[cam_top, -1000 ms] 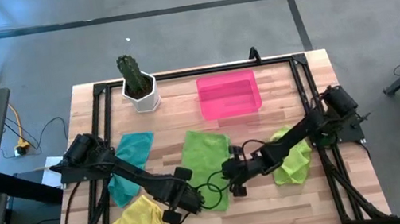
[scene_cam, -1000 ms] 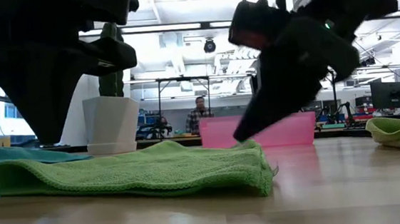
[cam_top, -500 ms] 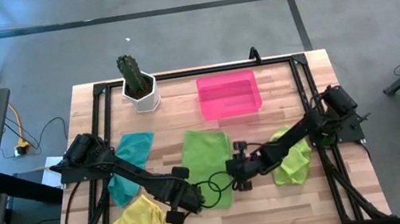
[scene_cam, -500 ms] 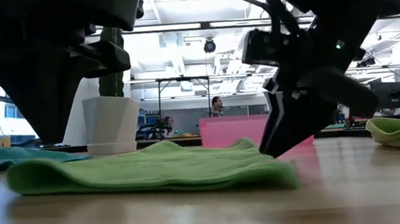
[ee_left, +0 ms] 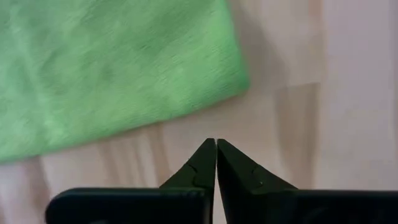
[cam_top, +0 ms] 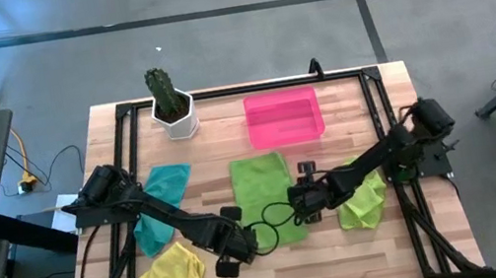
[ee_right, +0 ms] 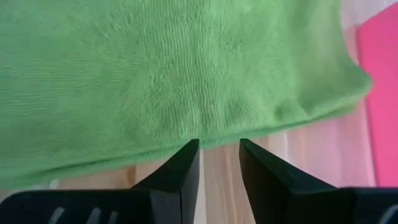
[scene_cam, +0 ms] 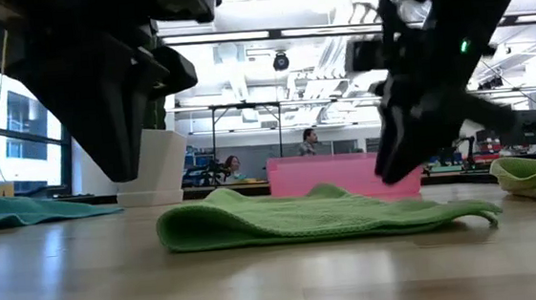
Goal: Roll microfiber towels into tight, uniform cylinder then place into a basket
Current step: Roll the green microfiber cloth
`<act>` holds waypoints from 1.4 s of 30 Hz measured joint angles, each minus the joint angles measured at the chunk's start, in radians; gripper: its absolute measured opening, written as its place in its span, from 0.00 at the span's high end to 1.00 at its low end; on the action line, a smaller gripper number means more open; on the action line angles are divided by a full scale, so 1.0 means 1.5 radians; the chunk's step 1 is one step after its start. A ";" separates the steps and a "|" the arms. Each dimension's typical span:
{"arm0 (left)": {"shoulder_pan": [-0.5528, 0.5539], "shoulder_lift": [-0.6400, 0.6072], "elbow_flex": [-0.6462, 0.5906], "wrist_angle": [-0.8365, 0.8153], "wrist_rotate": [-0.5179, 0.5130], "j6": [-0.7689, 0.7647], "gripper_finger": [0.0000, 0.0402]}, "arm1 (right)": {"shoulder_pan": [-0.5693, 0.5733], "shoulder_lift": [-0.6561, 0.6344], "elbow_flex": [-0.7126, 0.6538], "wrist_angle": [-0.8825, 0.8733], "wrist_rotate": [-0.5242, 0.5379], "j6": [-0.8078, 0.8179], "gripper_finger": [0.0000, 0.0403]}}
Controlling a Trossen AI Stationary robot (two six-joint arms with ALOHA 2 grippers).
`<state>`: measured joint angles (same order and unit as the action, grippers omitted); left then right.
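Observation:
A lime green microfiber towel [cam_top: 265,196] lies spread flat at the middle of the table, also seen in the low view [scene_cam: 321,220]. My left gripper [ee_left: 216,144] is shut and hangs over bare wood just off the towel's near left corner [ee_left: 239,78]. My right gripper [ee_right: 219,144] is open, its fingertips above the towel's right edge [ee_right: 217,134] and raised off it in the low view [scene_cam: 394,169]. Lying on the table are a teal towel [cam_top: 160,198], a yellow towel [cam_top: 172,274] and a second lime green towel [cam_top: 365,198]. The pink basket [cam_top: 284,118] stands at the far middle.
A white pot with a cactus [cam_top: 171,109] stands at the far left. A black frame [cam_top: 221,91] runs around the tabletop. Bare wood [cam_top: 346,253] shows along the near edge. People stand in the room beyond the table in the low view.
My right gripper has gone toward the table's right and far side. The towel's near end has swung to the right, and it now lies straighter and flatter. My left gripper has turned on the spot.

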<state>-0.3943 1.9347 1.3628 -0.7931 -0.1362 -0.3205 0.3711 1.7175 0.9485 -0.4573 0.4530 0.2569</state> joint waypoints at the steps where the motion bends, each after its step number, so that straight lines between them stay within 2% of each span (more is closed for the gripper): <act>1: 0.000 0.000 0.000 -0.007 -0.006 -0.001 0.96 | 0.004 -0.014 0.000 -0.017 0.000 0.009 0.73; 10: 0.001 0.000 0.000 -0.006 -0.039 0.010 0.77 | 0.045 -0.106 0.000 -0.074 0.000 0.040 0.73; 15: 0.000 0.000 0.000 -0.002 -0.053 0.012 0.66 | 0.078 -0.125 0.000 -0.105 -0.041 0.090 0.73; 19: -0.001 0.000 0.000 -0.001 -0.081 0.025 0.60 | 0.127 -0.124 0.000 -0.137 -0.057 0.138 0.73; 23: -0.006 0.000 0.000 0.018 -0.148 0.085 0.58 | 0.184 -0.123 0.000 -0.128 -0.005 0.143 0.73; 29: -0.026 0.000 0.000 0.083 -0.146 0.167 0.60 | 0.231 -0.114 0.001 -0.061 0.101 0.090 0.73; 32: -0.034 0.002 0.000 0.088 -0.147 0.191 0.61 | 0.233 -0.092 0.001 -0.030 0.107 0.053 0.73; 42: -0.039 0.071 0.000 0.110 -0.141 0.239 0.61 | 0.224 -0.022 0.001 0.006 0.079 0.050 0.73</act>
<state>-0.4522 2.0411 1.3624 -0.6283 -0.3473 0.0376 0.7071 1.6850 0.9501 -0.4483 0.5714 0.3324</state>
